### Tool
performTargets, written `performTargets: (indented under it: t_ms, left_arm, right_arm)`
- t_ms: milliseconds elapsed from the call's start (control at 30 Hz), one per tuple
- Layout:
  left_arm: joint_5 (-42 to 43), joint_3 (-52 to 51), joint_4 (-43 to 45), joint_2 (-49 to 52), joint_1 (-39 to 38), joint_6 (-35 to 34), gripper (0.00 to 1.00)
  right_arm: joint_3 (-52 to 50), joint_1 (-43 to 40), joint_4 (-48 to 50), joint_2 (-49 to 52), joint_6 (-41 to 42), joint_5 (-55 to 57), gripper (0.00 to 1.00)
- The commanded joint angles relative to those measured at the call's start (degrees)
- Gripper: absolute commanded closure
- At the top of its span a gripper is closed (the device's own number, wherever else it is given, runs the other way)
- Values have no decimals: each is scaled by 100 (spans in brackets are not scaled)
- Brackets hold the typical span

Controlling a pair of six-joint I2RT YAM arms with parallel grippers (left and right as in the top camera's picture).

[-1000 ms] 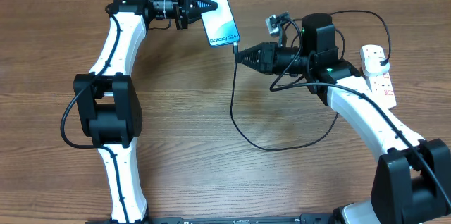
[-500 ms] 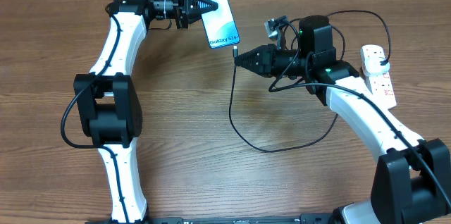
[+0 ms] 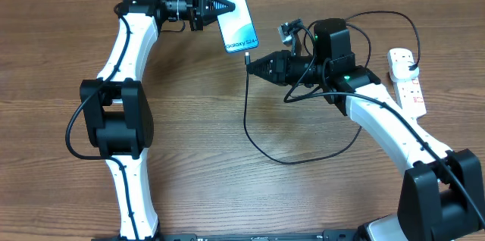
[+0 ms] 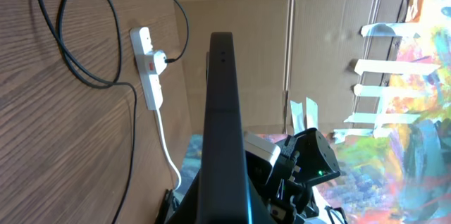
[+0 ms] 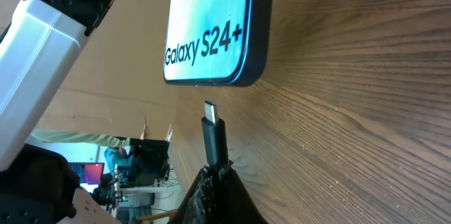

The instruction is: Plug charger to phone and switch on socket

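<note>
"Galaxy S24+" on the phone [image 5: 211, 23]

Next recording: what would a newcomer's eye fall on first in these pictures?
The bright blue phone stands out first, held near the top of the overhead view by the left arm's fingers. In the right wrist view the charger's connector tip, pinched in the right arm's fingers, points at the phone's bottom edge with a small gap between them. The white socket lies at the far right.
</note>
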Motion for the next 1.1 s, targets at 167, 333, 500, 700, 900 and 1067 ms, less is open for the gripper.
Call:
performTargets:
  t_ms: [167, 333, 500, 700, 900, 1067]
  left_arm:
    - [236, 68, 26, 4, -136, 262, 96]
    - [219, 68, 26, 7, -149, 262, 96]
    - [221, 68, 26, 7, -151, 262, 96]
    - [221, 68, 26, 7, -151, 264, 96]
    - [223, 68, 24, 7, -153, 264, 96]
    - [223, 68, 26, 7, -153, 264, 96]
  right_arm:
    - [127, 2, 37, -122, -26, 22, 96]
    - [127, 2, 37, -122, -28, 4, 96]
    - [127, 2, 52, -122, -28, 9, 96]
    - [127, 2, 133, -122, -24, 4, 96]
    - [127, 2, 166, -122, -24, 4, 96]
    - [127, 2, 157, -122, -24, 0, 96]
